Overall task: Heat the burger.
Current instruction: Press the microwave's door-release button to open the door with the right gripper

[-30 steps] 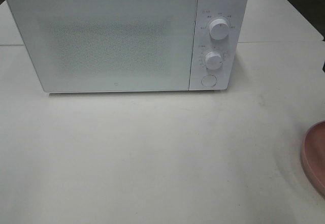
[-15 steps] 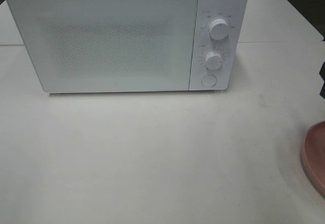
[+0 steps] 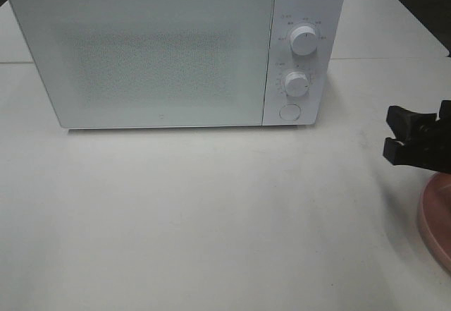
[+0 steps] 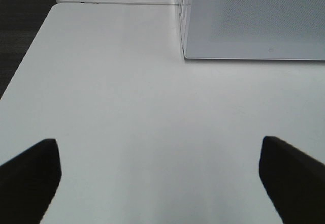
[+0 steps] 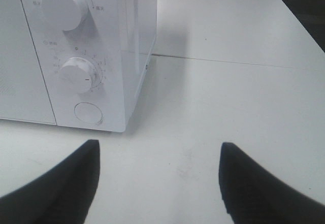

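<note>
Your right claw [image 3: 396,133] hangs with jaws apart and nothing between them. It is near the pink plate [image 3: 435,216] at the table's [image 3: 211,219] right edge, right of the microwave [image 3: 162,57], whose door is closed. Your left claw [image 4: 160,183] is spread wide over the table, empty. No view shows the burger.

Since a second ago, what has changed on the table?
The right end effector has come into the overhead view from the right edge, moving leftward near the pink plate, open and holding nothing. The microwave, its door shut, and the plate have not moved.
</note>
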You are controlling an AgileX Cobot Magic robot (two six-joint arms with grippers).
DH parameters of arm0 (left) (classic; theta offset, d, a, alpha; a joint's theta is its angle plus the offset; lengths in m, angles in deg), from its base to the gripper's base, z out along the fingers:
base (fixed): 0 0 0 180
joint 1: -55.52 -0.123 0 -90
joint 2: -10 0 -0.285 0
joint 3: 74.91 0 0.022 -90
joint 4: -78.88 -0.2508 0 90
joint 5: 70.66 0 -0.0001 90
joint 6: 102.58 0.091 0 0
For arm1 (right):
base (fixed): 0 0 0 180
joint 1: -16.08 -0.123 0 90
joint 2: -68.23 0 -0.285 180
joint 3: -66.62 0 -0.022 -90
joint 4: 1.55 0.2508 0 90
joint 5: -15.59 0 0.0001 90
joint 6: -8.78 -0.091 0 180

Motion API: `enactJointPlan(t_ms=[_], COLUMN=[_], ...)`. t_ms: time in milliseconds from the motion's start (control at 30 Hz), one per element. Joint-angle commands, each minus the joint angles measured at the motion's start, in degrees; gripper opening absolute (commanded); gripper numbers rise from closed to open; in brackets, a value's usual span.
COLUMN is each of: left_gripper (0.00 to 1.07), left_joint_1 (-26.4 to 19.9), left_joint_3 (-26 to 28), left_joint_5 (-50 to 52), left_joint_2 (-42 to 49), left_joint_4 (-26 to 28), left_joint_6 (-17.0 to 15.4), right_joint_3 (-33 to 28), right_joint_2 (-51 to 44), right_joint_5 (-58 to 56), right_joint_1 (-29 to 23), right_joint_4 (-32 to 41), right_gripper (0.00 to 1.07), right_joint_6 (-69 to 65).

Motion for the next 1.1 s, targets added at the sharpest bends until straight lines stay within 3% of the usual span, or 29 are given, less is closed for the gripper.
enactJointPlan(t_ms=[33,67,100,200,333,500,767,1100], left_gripper=[0.98,0.98,0.98,0.98,0.98,0.98,0.98,0.98], left_joint_1=[-0.23,-0.23,-0.23,-0.23,-0.23,-0.23,-0.23,-0.23], left_joint_3=[0.06,0.06,0.06,0.06,0.06,0.06,0.06,0.06], left_joint_5=[0.11,0.11,0.11,0.11,0.11,0.11,0.11,0.11], left_joint_2=[0.86,0.86,0.86,0.86,0.86,0.86,0.86,0.86], left_joint_4=[0.46,0.46,0.46,0.46,0.46,0.46,0.46,0.46], left_joint_6=[-0.34,-0.34,-0.34,-0.34,-0.34,-0.34,-0.34,-0.34], right_joint_3=[-0.06,-0.06,0.23,0.23,0.34,4.58,9.97,10.43], right_joint_2=[4.47,4.47,6.36,9.00,11.23,15.81,22.29,25.61], right_joint_5=[7.96,7.96,11.00,15.81,19.19,19.88,19.88,21.94], right_joint_1=[-6.88,-6.88,-10.20,-14.84,-19.25,-25.61,-27.10,-27.10], right_joint_4=[10.77,10.77,15.64,21.08,24.29,32.20,33.06,32.83], right_gripper=[0.66,0.66,0.66,0.66,0.66,0.66,0.66,0.66], right_joint_6=[5.04,5.04,5.44,5.50,5.50,6.25,6.93,6.25])
